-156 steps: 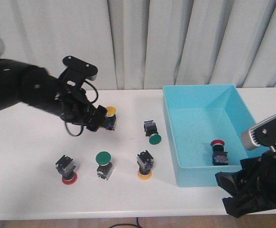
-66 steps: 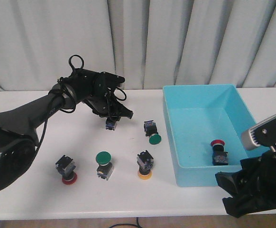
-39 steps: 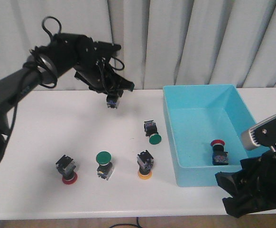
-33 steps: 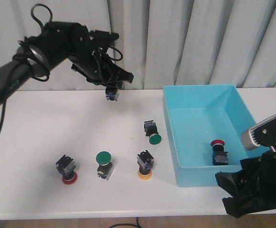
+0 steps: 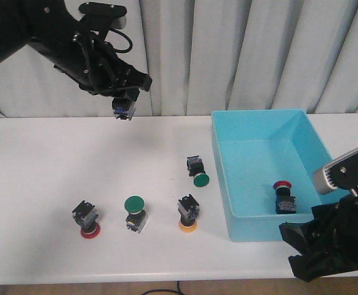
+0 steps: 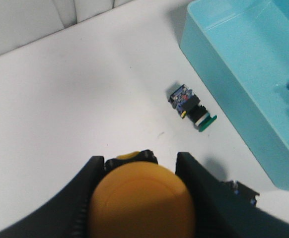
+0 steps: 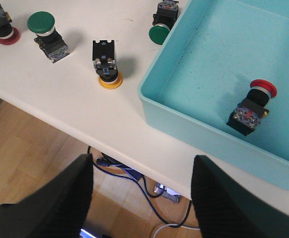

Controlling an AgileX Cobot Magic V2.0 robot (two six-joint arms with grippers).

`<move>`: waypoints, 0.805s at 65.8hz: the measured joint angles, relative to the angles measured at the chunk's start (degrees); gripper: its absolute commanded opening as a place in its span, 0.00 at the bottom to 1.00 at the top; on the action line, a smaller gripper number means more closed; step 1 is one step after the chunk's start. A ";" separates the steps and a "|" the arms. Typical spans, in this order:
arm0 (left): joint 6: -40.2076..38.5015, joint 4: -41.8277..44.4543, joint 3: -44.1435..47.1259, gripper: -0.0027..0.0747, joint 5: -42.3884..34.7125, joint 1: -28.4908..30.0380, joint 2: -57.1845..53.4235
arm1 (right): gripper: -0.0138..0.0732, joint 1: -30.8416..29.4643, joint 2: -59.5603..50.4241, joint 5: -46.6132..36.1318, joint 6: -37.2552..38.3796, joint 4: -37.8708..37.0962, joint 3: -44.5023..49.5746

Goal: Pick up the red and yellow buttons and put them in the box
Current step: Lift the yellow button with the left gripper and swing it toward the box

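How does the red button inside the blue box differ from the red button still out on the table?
The boxed red button stands cap up on the floor of the box; the table's red button stands cap down, body up, on the table. The boxed one is already delivered; the other sits at the row's left end, near no end effector. Both share a red cap on a blocky dark body.

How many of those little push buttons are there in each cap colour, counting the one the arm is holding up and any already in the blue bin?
Red: 2, one on the table, one in the blue bin
Yellow: 2, one on the table, one held in the left gripper
Green: 2, both on the table
Total: 6
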 measured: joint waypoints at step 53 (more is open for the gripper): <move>14.63 -19.39 56.35 0.24 -30.89 -2.93 -36.35 | 0.66 0.00 0.00 0.00 0.00 0.00 0.00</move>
